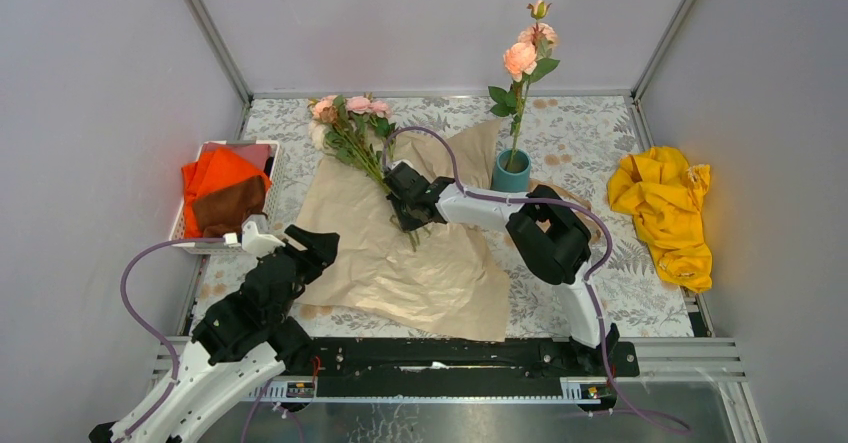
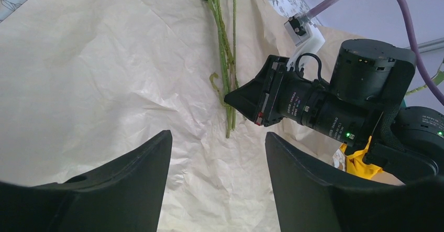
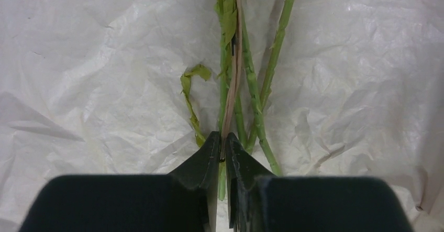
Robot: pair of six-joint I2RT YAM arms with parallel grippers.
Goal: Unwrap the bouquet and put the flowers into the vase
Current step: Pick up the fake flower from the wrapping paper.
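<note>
The kraft paper [image 1: 400, 263] lies unwrapped and spread flat mid-table. Several flowers [image 1: 350, 128] rest on its far left part, pink heads away from me, stems [image 3: 254, 93] pointing toward the arms. The teal vase [image 1: 510, 173] stands just beyond the paper with one tall stem of peach roses [image 1: 520, 60] in it. My right gripper [image 3: 222, 140] sits at the stems' lower ends, its jaws pressed together on one thin pale stem [image 3: 231, 93]. My left gripper [image 2: 219, 153] hovers open above bare paper [image 2: 104, 85] at the left, nothing between its fingers.
A white basket [image 1: 272, 163] holding orange and brown cloths stands at the left edge. A yellow cloth [image 1: 665, 208] lies crumpled at the right. Grey walls close in the table on three sides. The right arm [image 1: 545, 233] reaches across the paper's far right part.
</note>
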